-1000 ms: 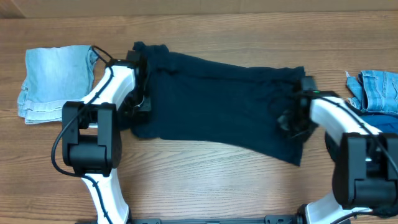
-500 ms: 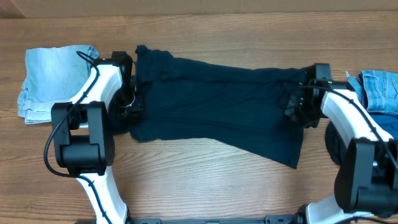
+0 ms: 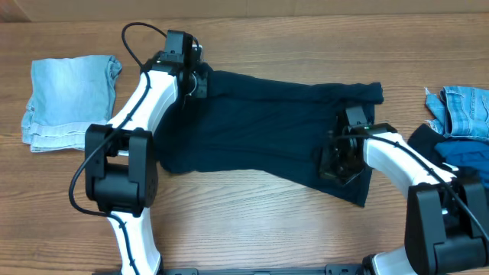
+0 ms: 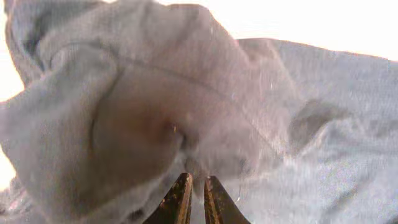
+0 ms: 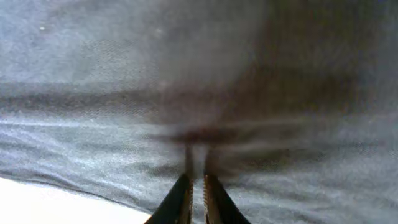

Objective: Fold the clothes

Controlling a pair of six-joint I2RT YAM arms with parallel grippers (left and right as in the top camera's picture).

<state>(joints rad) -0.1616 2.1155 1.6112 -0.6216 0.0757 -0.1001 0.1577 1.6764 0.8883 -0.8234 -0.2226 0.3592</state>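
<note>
A large dark navy garment (image 3: 267, 130) lies spread across the middle of the table. My left gripper (image 3: 200, 81) is at its top left corner, shut just over the fabric (image 4: 196, 177), which bunches up in front of the fingers. My right gripper (image 3: 336, 160) is over the garment's right part, nearly shut, holding nothing. A folded light-blue denim piece (image 3: 69, 99) lies at the far left. More denim (image 3: 462, 111) and a dark piece (image 3: 439, 149) lie at the far right.
The wooden table (image 3: 252, 221) shows bare along the front edge and behind the garment. The arm bases stand at the front left and front right.
My left gripper moved up and right to the garment's top left corner. My right gripper moved left and toward the front, onto the garment. The garment's right edge shifted.
</note>
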